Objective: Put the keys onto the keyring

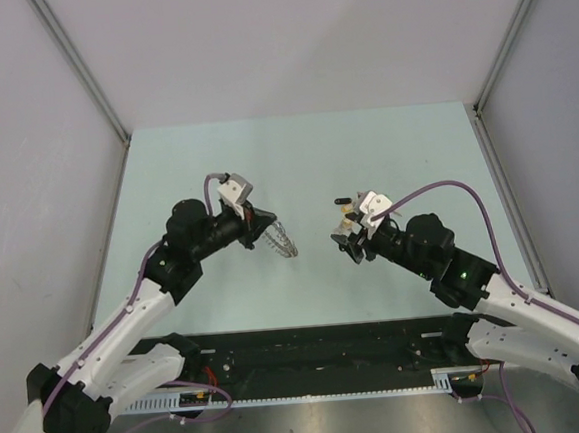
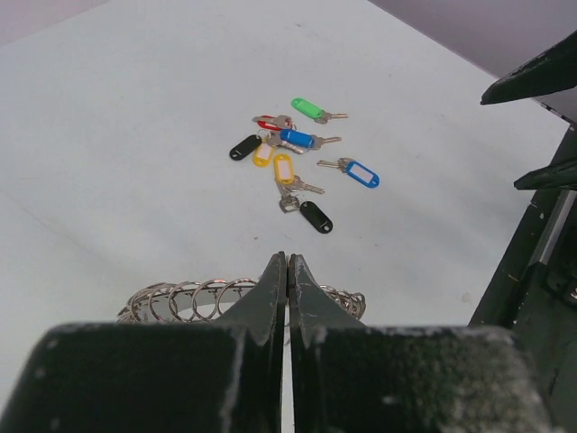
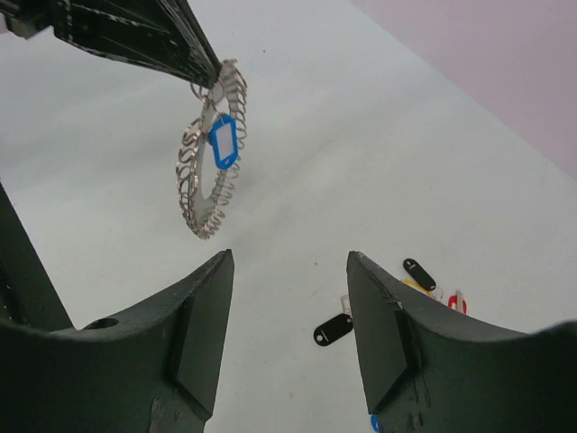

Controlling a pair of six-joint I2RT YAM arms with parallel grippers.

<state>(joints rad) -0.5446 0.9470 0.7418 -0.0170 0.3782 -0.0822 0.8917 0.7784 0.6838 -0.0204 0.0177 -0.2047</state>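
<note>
- The keyring (image 3: 209,171) was seen clamped at its top edge by the left tool (image 2: 287,263), whose fingers were pressed together on it. It was held upright, clear of the surface (image 2: 108,135).
- One blue tag (image 3: 223,144) appeared to hang on the ring already, so the task was judged begun but far from finished.
- The rest of the keys (image 2: 290,149) were found in a loose cluster on the surface, well apart from the ring. Green, red, blue, yellow and black tags were made out, several of them touching or overlapping.
- The right tool (image 3: 288,271) was seen with its fingers apart and nothing between them, hovering above the near side of the cluster.
- The step in hand was judged to be the picking of the next key.
- An outlying piece, such as the black-tagged key (image 3: 332,331) below the right tool, would best be chosen, so that no neighbours were dragged along.
- The grip would best be taken on the plastic tag, with the key's eye left free for threading.
- The ring would need to be held steady, with one small loop presented to the right tool. How those loops open could not be told.
</note>
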